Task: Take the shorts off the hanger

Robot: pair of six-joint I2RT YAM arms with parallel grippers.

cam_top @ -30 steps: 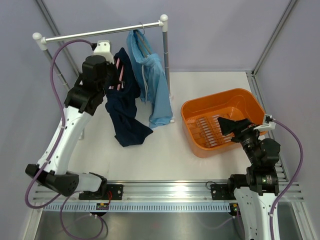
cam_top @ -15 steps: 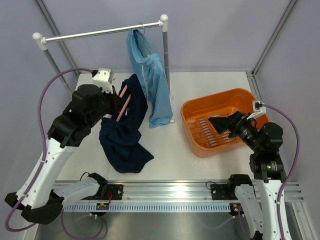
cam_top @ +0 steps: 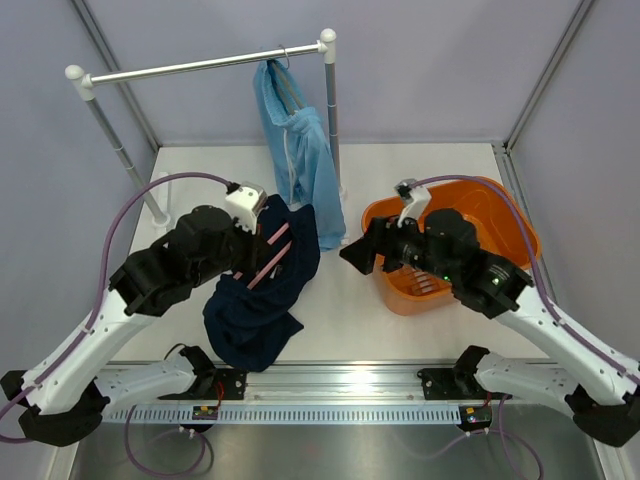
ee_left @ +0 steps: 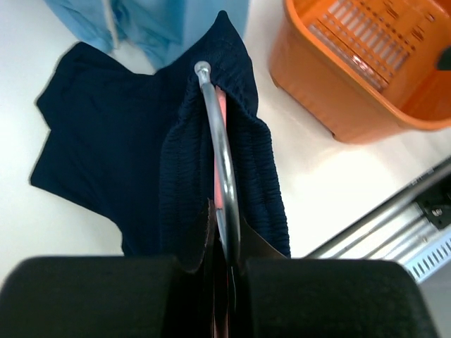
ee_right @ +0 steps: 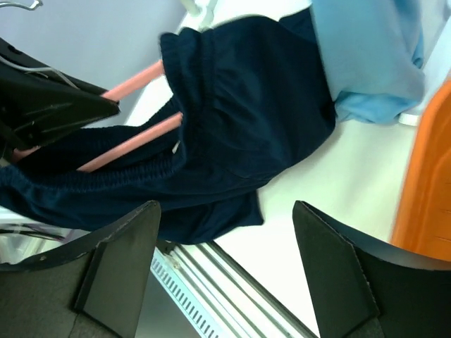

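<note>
Navy shorts [cam_top: 255,312] on hanger [cam_top: 272,250] in left jaws (right jaws apart).

A lab test cell: plain grey walls [cam_top: 420,70], aluminium rail [cam_top: 330,378].

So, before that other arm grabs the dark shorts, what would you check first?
1. Left claw shut on the pink-and-metal hanger: ok.
2. Dark navy cloth shorts draped over that hanger, lower end down on the white table: ok.
3. Right claw open and facing the navy shorts: ok.
4. Right claw touching the cloth: not ok, there is a gap between them.
5. Light sky-blue cloth shorts clear of the navy pair: cannot tell, their edges overlap seen from above.
</note>
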